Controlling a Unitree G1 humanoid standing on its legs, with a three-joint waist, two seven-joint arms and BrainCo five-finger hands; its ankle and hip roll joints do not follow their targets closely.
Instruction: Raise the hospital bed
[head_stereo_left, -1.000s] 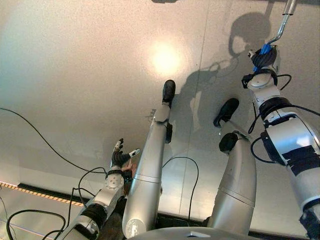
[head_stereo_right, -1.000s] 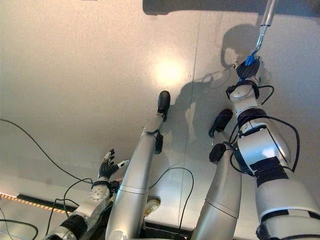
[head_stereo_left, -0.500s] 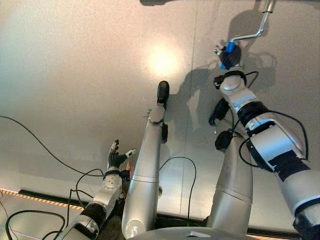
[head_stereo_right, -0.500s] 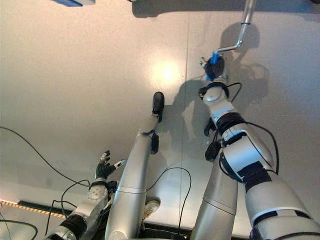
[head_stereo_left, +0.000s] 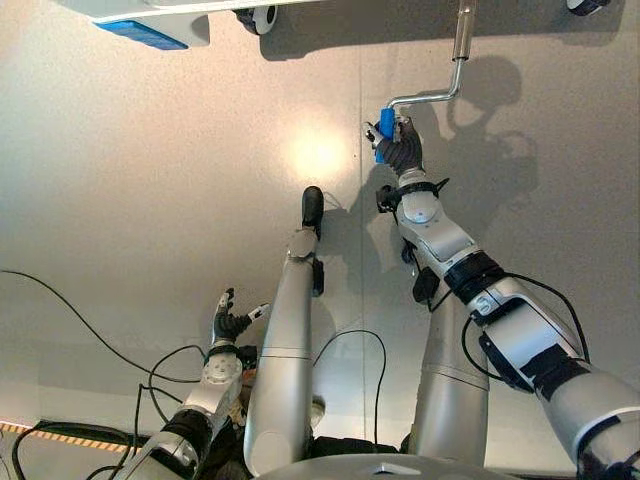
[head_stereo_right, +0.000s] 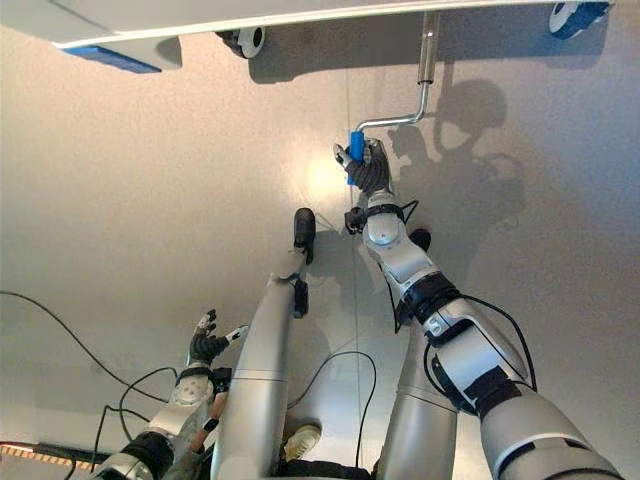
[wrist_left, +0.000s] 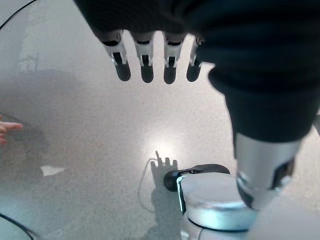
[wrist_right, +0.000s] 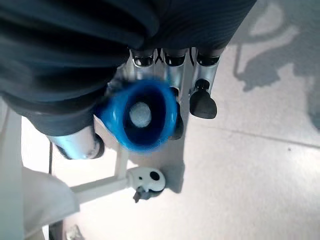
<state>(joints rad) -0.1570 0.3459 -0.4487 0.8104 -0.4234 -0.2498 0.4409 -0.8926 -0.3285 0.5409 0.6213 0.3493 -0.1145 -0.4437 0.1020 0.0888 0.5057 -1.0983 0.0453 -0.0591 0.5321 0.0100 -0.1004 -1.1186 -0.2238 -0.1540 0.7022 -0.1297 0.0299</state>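
Observation:
The hospital bed's white frame (head_stereo_right: 200, 22) runs along the far edge of the floor, seen from above. A bent metal crank (head_stereo_left: 430, 97) sticks out from under it and ends in a blue handle (head_stereo_left: 385, 128). My right hand (head_stereo_left: 403, 155) is stretched out to it and shut on the blue handle (wrist_right: 142, 115), whose round end faces the wrist camera between my curled fingers (wrist_right: 202, 102) and thumb. The crank arm lies sideways, pointing left from its shaft. My left hand (head_stereo_left: 230, 325) hangs low by my side, fingers (wrist_left: 145, 65) straight and holding nothing.
Black caster wheels (head_stereo_right: 245, 40) (head_stereo_right: 575, 15) stand under the bed frame, and a blue panel (head_stereo_left: 140, 30) is on its left part. A white caster (wrist_right: 145, 180) shows past the handle. A person's fingertips (wrist_left: 7, 127) reach in at floor level. The floor is grey and shiny.
My right hand has swung the blue handle leftward, turning the crank arm from hanging down to lying sideways. The camera has tilted, bringing the bed frame into view. The left hand stays idle.

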